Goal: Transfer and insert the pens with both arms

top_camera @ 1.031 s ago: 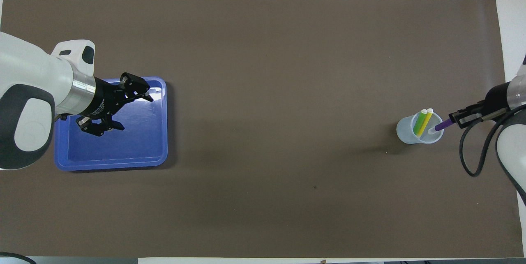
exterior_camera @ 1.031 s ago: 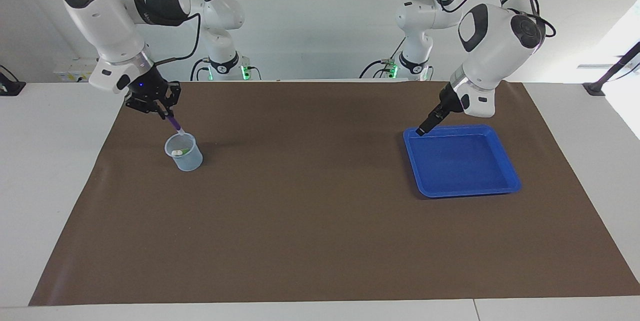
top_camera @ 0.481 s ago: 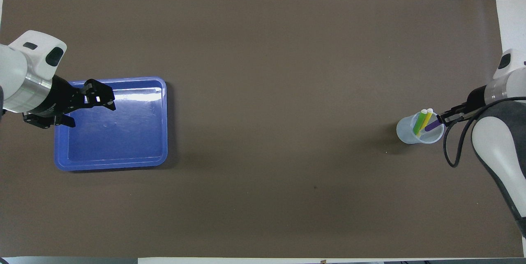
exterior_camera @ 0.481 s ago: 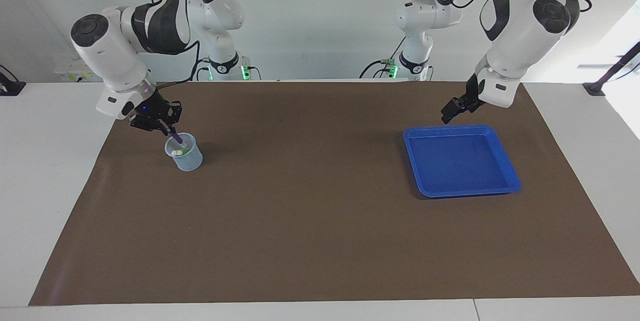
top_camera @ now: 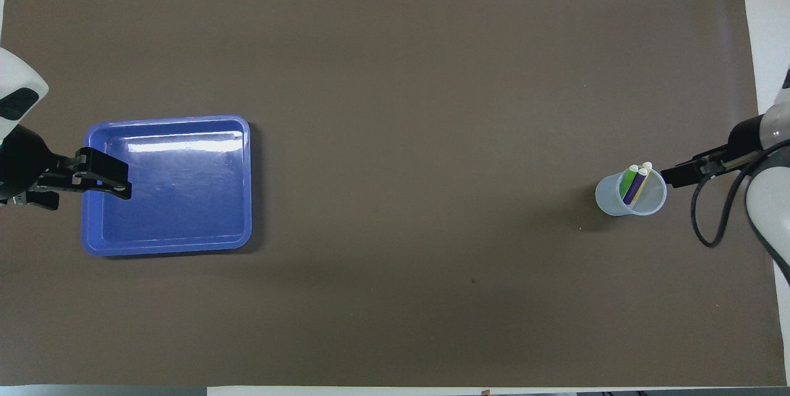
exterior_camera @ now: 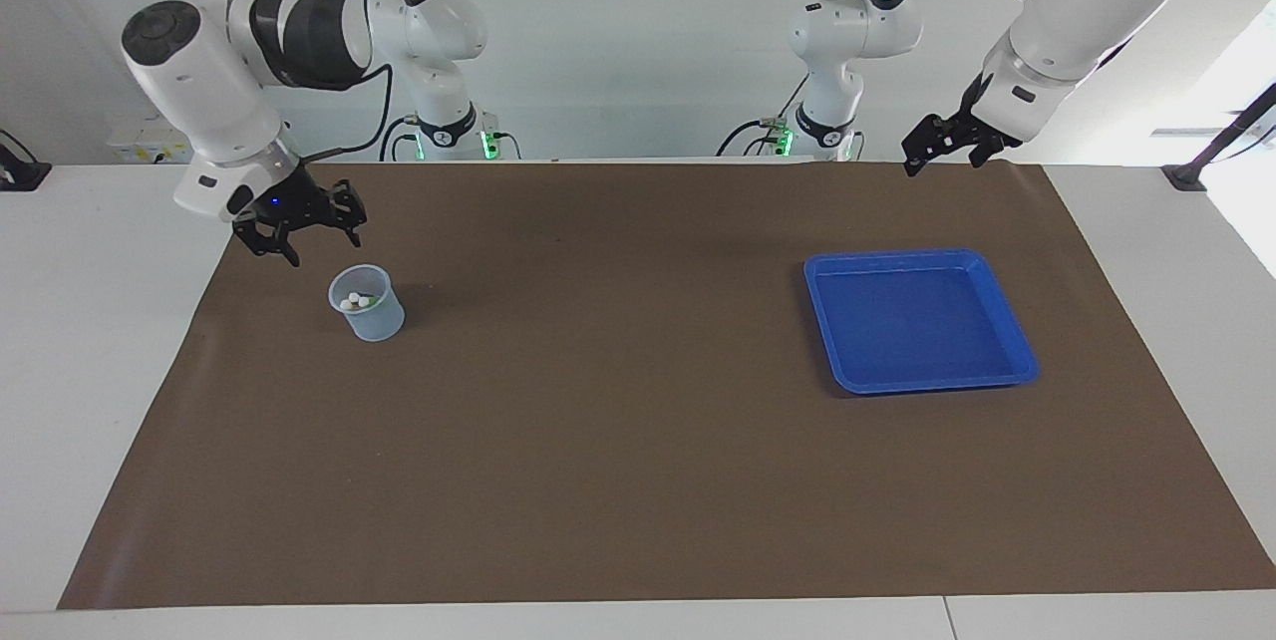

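1. Right gripper is in the air just beside the cup, toward the robots' side of it. Fingers spread apart, released, holding nothing and touching nothing.
2. Left gripper is raised high over the blue tray. Fingers spread, empty, no contact.
3. In the overhead view the left gripper shows over the tray's rim at the left arm's end. The right gripper shows just beside the cup rim.
4. Writing: black bands with small white lettering on the arm links near the bases, not readable. No readable labels on cup, tray or pens.
5. Pens: all three stand in the cup, leaning together, pale whitish ends up.
6. Green pen leans on the side away from the right gripper. Purple pen is in the middle. Yellow pen shows as a thin strip beside the purple one.
7. In the facing view only the whitish tips and a bit of green show above the cup's rim.
8. Cup is pale, translucent, upright on the mat at the right arm's end of the tabletop.
9. Tray is shallow, square-ish, glossy blue, flat on the mat at the left arm's end, well apart from the cup.
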`<state>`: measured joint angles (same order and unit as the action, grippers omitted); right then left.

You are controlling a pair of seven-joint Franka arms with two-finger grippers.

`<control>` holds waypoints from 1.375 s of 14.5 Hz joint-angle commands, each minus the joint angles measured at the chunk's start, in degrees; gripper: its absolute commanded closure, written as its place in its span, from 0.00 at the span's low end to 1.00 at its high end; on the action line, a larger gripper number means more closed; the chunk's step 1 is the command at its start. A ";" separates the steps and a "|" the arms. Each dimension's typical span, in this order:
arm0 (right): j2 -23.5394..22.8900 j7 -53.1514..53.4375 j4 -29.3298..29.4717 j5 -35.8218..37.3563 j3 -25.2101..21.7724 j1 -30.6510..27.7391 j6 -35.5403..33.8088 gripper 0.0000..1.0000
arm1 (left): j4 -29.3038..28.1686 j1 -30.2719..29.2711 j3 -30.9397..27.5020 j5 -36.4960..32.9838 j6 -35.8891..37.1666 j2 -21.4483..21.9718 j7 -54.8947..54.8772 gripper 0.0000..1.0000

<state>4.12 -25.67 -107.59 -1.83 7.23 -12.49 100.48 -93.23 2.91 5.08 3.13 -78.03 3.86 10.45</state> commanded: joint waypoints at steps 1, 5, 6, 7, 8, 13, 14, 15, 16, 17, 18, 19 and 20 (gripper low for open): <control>-0.25 4.73 9.74 1.12 0.60 -0.79 -10.71 0.00 | -2.65 2.37 -2.88 -1.29 -4.46 1.41 -2.80 0.00; -0.51 10.29 16.43 2.00 0.51 -2.28 -17.07 0.00 | -3.10 3.16 -3.06 -1.20 -8.90 0.45 -2.63 0.00; -0.51 10.29 17.66 1.92 0.51 -2.45 -19.25 0.00 | -3.01 3.16 -2.97 -1.20 -8.55 0.27 -2.63 0.00; -0.69 10.29 20.46 2.53 0.42 -2.37 -21.79 0.00 | -2.75 3.68 -2.97 -1.20 -7.59 -0.69 -2.63 0.00; -1.21 10.46 21.10 3.84 0.42 -2.11 -23.30 0.00 | -2.57 3.77 -2.88 -1.29 -7.23 -1.05 -2.63 0.00; -1.04 16.43 18.12 3.93 -1.67 3.05 -19.88 0.00 | -2.66 3.07 -2.62 -1.20 -7.40 -0.52 -2.54 0.00; -1.30 16.44 17.94 3.94 -5.26 5.52 -19.89 0.00 | -2.66 3.24 -2.62 -1.20 -7.58 -0.61 -2.37 0.00; -1.91 16.44 17.85 3.94 -7.21 7.98 -20.15 0.00 | -2.74 3.42 -2.62 -1.20 -7.32 -0.52 -2.37 0.00; -2.09 16.44 18.11 3.94 -9.40 10.09 -20.41 0.00 | -2.74 3.42 -2.62 -1.20 -7.31 -0.44 -2.37 0.00; -2.18 16.52 18.12 3.94 -10.99 11.50 -20.41 0.00 | -2.74 3.42 -2.62 -1.20 -7.31 -0.43 -2.37 0.00; -2.44 16.53 18.12 3.94 -11.44 12.04 -20.15 0.00 | -2.66 3.42 -2.62 -1.20 -7.84 -0.43 -2.19 0.00; -2.53 16.61 18.12 3.94 -11.97 12.22 -20.15 0.00 | -2.66 3.59 -2.53 -1.20 -8.28 -0.52 -2.02 0.00; -2.79 16.87 18.29 4.03 -12.49 13.09 -20.15 0.00 | -2.57 3.77 -2.18 -1.20 -8.37 -0.61 -1.84 0.00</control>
<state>1.55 -9.66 -89.41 1.20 -4.09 -0.87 80.00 -95.58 5.62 3.17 3.00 -85.79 2.65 8.54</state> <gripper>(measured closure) 0.000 0.000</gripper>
